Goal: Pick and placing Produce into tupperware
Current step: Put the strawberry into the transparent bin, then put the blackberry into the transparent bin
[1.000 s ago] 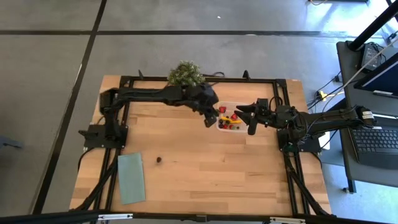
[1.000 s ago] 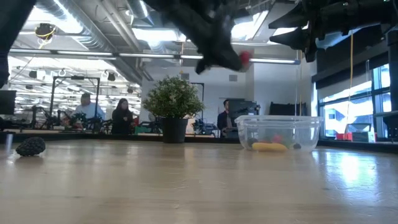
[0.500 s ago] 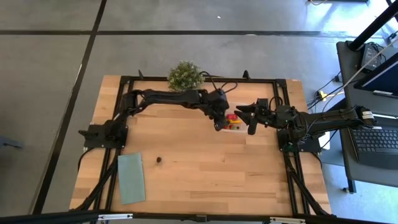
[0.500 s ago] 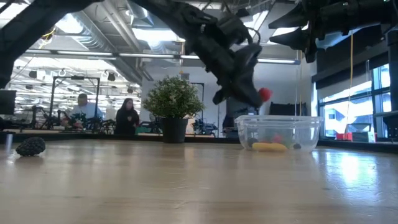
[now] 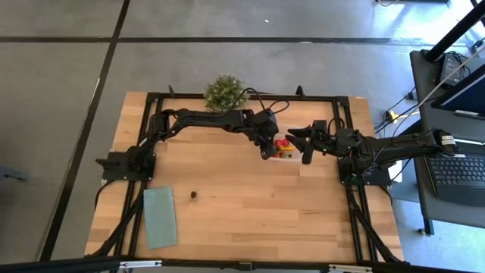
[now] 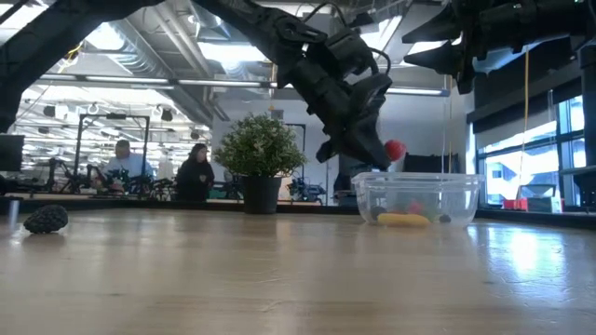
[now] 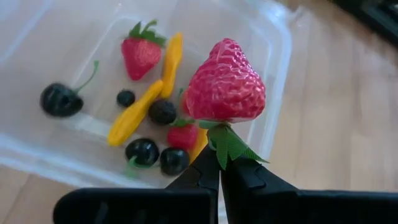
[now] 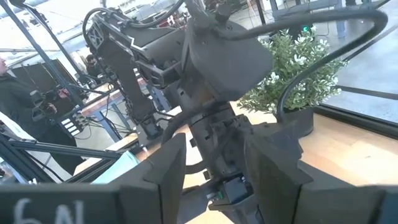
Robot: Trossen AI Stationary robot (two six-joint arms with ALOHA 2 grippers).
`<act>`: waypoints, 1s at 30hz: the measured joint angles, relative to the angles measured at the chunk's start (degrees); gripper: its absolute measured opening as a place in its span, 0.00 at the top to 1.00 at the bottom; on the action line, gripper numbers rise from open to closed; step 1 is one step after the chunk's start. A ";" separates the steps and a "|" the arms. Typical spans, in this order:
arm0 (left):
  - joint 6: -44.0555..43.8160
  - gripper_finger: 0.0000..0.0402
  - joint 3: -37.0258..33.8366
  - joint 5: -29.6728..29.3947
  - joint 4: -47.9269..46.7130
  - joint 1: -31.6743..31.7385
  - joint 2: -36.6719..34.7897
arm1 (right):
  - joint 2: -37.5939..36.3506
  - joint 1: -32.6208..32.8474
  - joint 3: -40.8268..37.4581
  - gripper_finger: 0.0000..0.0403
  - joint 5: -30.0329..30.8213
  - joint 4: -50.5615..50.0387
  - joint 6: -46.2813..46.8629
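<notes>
Left wrist view: left gripper (image 7: 219,163) jaws pinch the green leaves of a red toy strawberry (image 7: 225,82).
It hangs over the clear plastic tupperware box (image 7: 277,74) holding berries and yellow pieces; the right gripper (image 5: 305,144), jaws partly apart and empty, waits beside it above the table (image 5: 250,205).

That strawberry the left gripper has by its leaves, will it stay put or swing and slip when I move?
The left gripper pinches only the strawberry by its thin green leaves, so it may wobble or slip. It probably keeps its shape, looking like moulded plastic. Dropped over the tupperware, its rounded body might roll among the pieces inside.
</notes>
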 joint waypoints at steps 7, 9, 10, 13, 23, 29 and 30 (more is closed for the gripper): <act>1.36 1.00 0.00 -3.73 -4.07 -0.02 0.00 | 0.00 0.00 0.00 0.59 0.00 0.00 -0.04; 1.38 1.00 0.00 -3.91 -4.03 -0.02 0.00 | 0.00 0.00 0.00 0.59 0.02 0.00 -0.06; 1.38 1.00 0.00 -3.95 -3.94 -0.02 0.00 | 0.00 -0.02 0.00 0.59 0.02 0.00 -0.07; 1.40 1.00 0.00 -4.04 -3.95 -0.02 0.00 | 0.00 0.00 0.00 0.59 0.02 0.00 -0.20; 1.40 0.94 0.00 -4.11 -3.87 -0.02 -0.02 | 0.00 0.00 0.00 0.59 0.02 0.02 -0.03; 1.42 0.89 0.00 -4.13 -3.84 -0.02 -0.02 | 0.00 0.00 0.00 0.59 0.01 0.02 -0.02; 1.54 0.88 0.00 -4.13 -3.84 -0.02 -0.05 | 0.00 0.00 0.00 0.59 0.02 0.02 -0.01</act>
